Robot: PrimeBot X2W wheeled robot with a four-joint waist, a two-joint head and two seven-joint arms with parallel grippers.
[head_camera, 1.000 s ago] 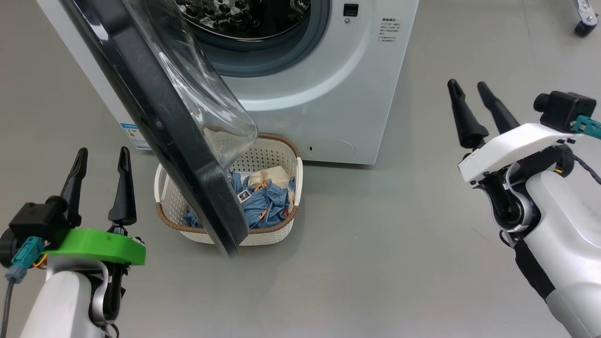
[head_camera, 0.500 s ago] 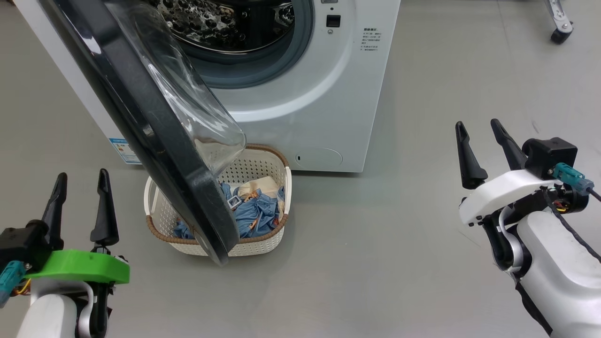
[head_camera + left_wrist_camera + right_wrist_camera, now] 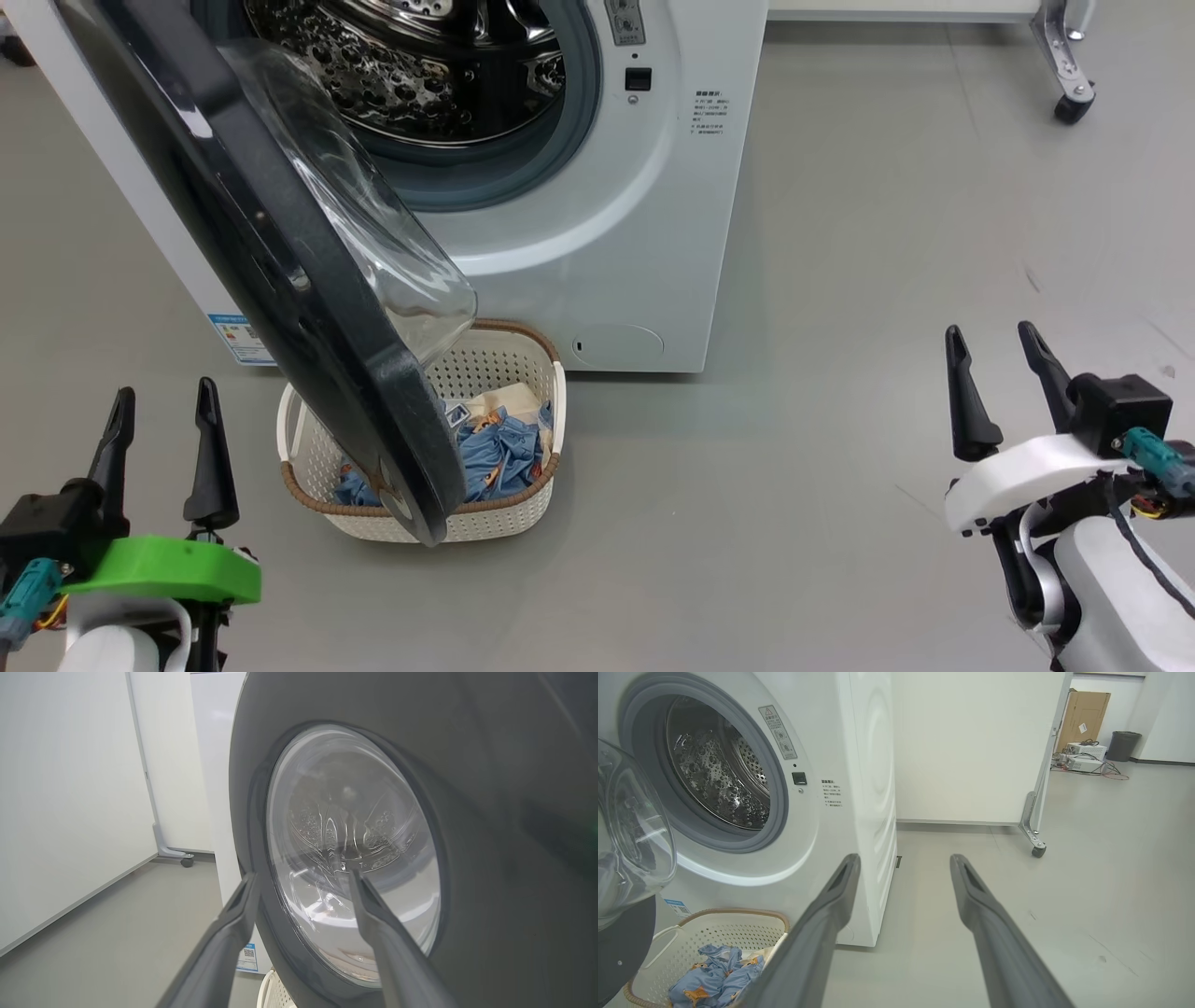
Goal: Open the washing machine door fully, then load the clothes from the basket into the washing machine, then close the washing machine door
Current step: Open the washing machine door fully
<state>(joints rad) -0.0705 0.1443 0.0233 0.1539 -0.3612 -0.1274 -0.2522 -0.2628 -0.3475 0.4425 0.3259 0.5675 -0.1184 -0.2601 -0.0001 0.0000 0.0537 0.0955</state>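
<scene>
1. Black-rimmed door (image 3: 280, 280) open, hanging over the basket (image 3: 485, 523), before the washing machine (image 3: 635, 233).
2. Blue clothes (image 3: 499, 457) heaped in basket on grey floor (image 3: 794, 467), just before washing machine.
3. Left end effector (image 3: 164, 392) wide, empty, near door; right end effector (image 3: 989, 329) wide, empty, well apart.

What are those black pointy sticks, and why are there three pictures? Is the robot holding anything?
Those sticks are the robot's fingers. It has two arms, each ending in a two-fingered gripper: the left gripper and the right gripper. Both are open and hold nothing. One picture comes from a camera on its head, looking down. The other two come from cameras on its wrists, looking along the fingers. On the grey floor stands a white washing machine with its round door swung open. In front of it sits a basket with blue clothes inside, partly under the door.
</scene>
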